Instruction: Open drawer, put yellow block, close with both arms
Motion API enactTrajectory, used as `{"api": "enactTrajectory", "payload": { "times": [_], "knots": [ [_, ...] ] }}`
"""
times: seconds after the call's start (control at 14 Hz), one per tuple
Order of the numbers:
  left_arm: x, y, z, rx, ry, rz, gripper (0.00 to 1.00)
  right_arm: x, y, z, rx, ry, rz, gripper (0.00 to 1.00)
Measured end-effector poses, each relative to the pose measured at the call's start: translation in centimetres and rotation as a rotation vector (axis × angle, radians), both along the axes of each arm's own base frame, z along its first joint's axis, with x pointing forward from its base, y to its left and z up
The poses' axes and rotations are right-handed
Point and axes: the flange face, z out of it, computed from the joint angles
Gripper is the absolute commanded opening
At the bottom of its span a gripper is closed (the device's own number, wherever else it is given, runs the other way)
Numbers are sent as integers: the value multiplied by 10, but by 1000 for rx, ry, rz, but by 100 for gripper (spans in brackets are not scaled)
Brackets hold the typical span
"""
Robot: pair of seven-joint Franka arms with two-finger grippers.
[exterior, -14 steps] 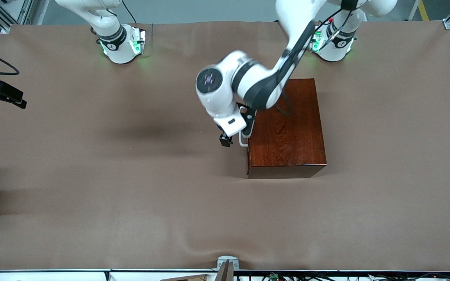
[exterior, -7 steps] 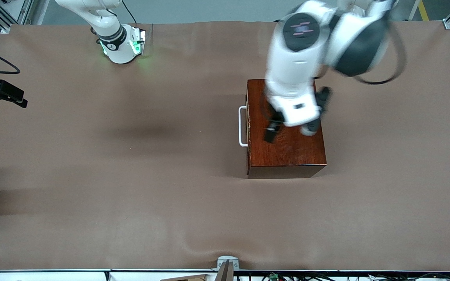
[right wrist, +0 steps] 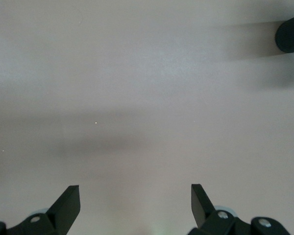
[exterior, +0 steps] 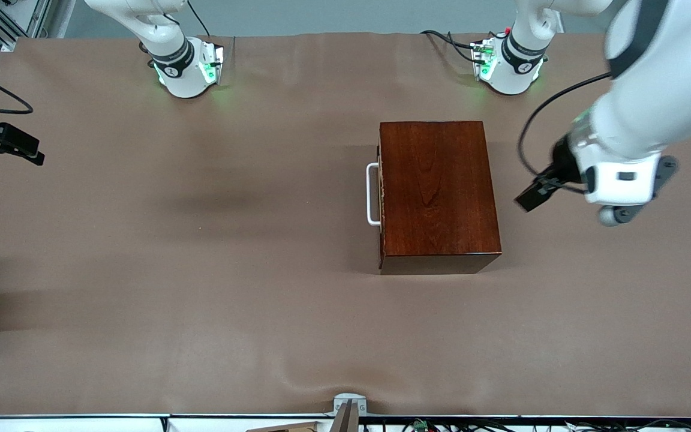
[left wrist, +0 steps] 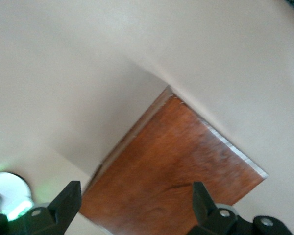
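One drawer (exterior: 381, 193) sits shut in the wooden box (exterior: 438, 195) mid-table; the yellow block is probably inside, unseen. Left gripper (left wrist: 137, 208) has swung off it, fingers apart; right gripper (right wrist: 135, 208) waits open. Task looks finished.

The front camera sat high across the table (exterior: 201, 288), looking down toward both arm bases along the top edge. The left wrist camera looked down between its own fingertips (left wrist: 68, 200) at the wooden box (left wrist: 186, 171), which the front view (exterior: 435, 186) also covered. The right wrist camera faced bare tabletop (right wrist: 147, 98) from well above between its own fingertips (right wrist: 68, 203)
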Motion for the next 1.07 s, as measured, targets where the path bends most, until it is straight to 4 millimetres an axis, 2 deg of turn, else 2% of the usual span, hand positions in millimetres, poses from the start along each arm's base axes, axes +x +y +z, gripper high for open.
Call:
{"api": "enactTrajectory", "payload": {
  "times": [0.36, 0.57, 0.71, 1.07],
  "knots": [
    [-17, 79, 19, -51, 4, -275, 100, 0, 1, 1, 0, -6, 1, 100],
    [-38, 112, 23, -81, -25, -430, 100, 0, 1, 2, 0, -7, 1, 100],
    [-55, 120, 22, -69, -49, -500, 100, 0, 1, 2, 0, -8, 2, 100],
    [-95, 97, 30, -8, -102, -575, 100, 0, 1, 2, 0, -8, 3, 100]
  ]
}}
